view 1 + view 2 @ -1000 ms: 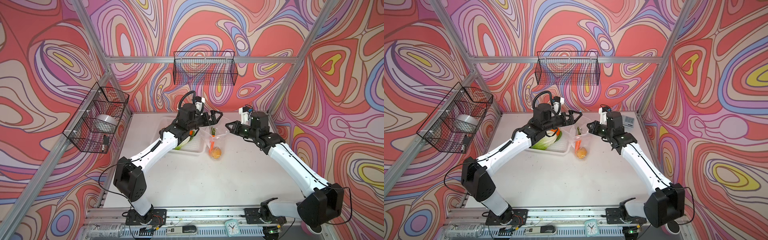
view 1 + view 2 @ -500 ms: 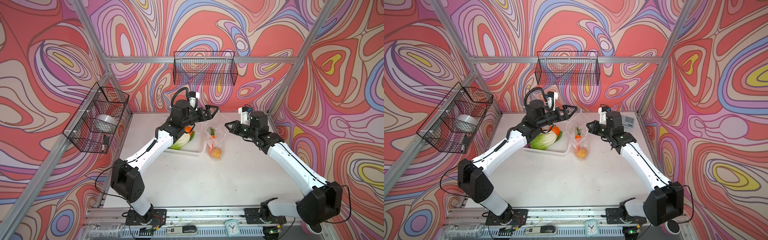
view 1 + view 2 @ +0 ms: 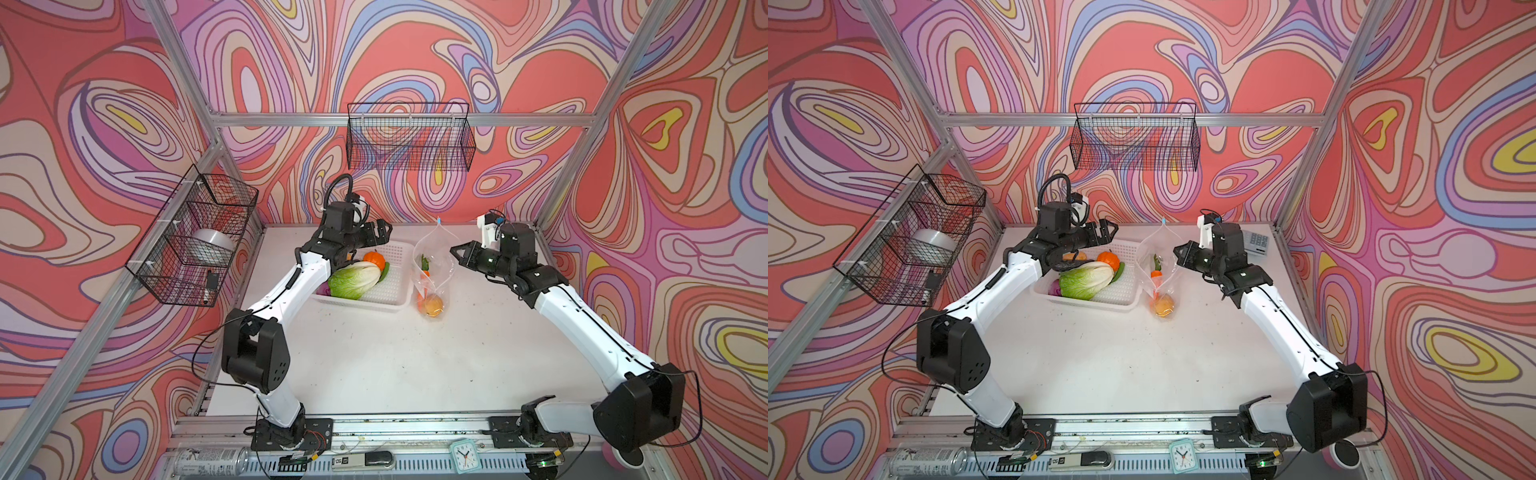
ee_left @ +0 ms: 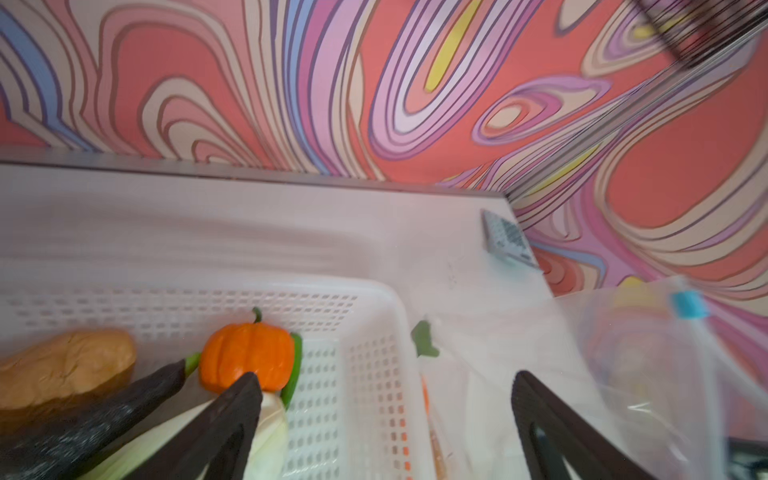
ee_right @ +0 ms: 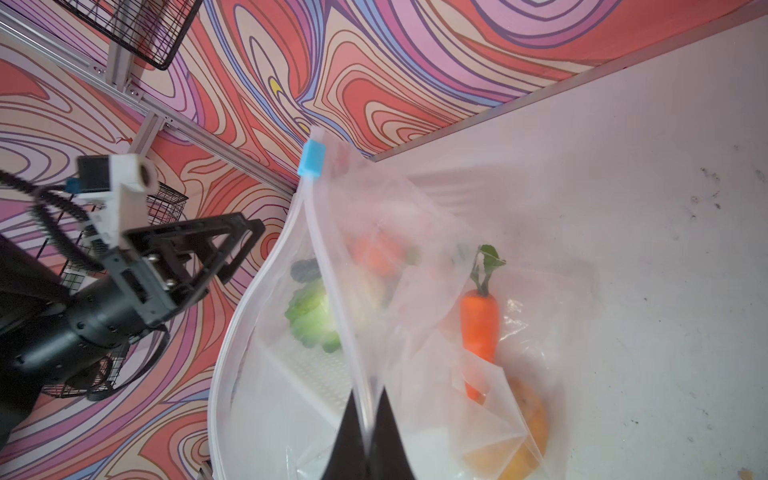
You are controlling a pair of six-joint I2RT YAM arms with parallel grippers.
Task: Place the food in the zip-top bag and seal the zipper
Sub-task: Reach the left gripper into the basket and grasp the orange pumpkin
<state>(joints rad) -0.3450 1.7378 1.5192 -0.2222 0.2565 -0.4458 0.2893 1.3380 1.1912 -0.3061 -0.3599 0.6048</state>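
Because the bag [image 3: 441, 257] is thin and floppy, it will likely sag and slip, so the best place to hold it is the stiffer zipper [image 5: 329, 286] at its mouth. The right hand [image 5: 365, 415] is pinched tight on that edge and holds the bag up on the table [image 3: 395, 365], just beside the basket [image 3: 374, 308]. The bag is clear and crinkly, with a little blue slider [image 5: 311, 158] on top and a carrot [image 5: 480, 328] inside. The left hand [image 4: 384, 378] is wide open and empty, over the basket near the pumpkin [image 4: 247, 359]. The cabbage [image 3: 355, 282] looks big but light; grab its middle.
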